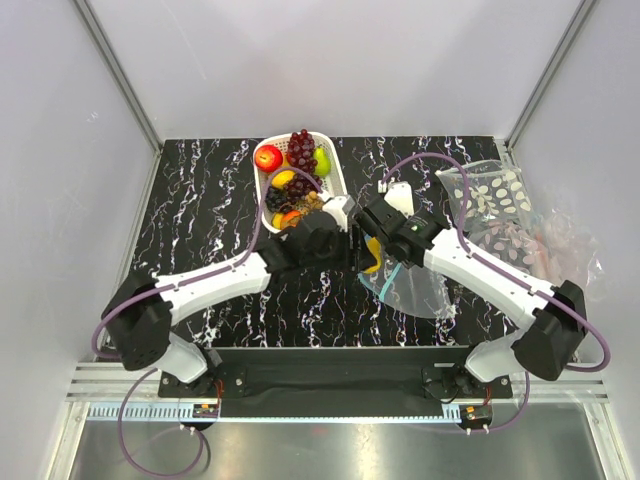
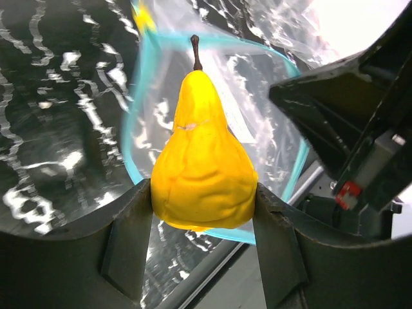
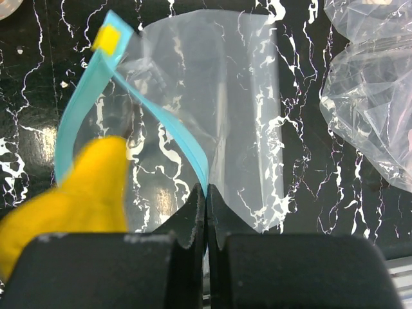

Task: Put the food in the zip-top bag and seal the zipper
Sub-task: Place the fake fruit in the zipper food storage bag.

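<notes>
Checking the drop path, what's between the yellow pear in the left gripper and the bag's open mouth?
Nothing: in the left wrist view the pear points stem-first straight into the teal zipper loop of the zip-top bag.

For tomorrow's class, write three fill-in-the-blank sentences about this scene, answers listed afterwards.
The left gripper holds a yellow ____.
The right gripper pinches the zipper of the clear zip-top ____.
The red apple lies in the white ____.
Missing words: pear; bag; basket.

A yellow fruit (image 1: 372,260) is just beside the zip-top bag (image 1: 420,292).
</notes>
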Controlling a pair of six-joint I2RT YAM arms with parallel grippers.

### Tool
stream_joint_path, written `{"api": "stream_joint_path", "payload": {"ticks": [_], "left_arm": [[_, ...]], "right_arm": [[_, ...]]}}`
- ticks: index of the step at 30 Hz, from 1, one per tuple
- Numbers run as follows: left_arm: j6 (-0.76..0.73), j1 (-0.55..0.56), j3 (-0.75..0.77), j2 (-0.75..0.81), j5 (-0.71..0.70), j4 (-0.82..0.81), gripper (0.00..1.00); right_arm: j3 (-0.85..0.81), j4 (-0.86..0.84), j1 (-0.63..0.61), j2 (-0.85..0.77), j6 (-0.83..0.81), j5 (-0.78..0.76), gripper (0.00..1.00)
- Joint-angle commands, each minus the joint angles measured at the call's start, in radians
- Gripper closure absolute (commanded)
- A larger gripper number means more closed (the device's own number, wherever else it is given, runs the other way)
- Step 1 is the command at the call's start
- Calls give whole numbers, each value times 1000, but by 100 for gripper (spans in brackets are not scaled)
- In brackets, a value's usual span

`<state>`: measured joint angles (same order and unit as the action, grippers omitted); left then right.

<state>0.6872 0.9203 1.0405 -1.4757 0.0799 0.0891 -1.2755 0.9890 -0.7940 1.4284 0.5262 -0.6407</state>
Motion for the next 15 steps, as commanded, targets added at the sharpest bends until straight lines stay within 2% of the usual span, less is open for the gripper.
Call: {"api": "stream_joint_path", "payload": {"ticks": [1,9,10,11,12,15], "left_arm": [[20,37,50,-31,32,-107,59],[5,123,121,-107,-23,-94,56],[2,129,127,-109,-29,-92,54],[0,135,128,-116,-31,-91,47],[2,135,131,-121,-29,-92,34],[-5,135,136,-130,-35,-60,15]], "right_arm": [[-39,-15,-10,-36,-9,6,100],[-38,-27,-10,-49,-3,7,100],[-36,-27,-10,-51,1,6,100],[-35,-27,-10,-52,1,6,100],[-33,-30,-10,-59,3,9,100],[-25,-32,-10,-75,8,7,100]]}}
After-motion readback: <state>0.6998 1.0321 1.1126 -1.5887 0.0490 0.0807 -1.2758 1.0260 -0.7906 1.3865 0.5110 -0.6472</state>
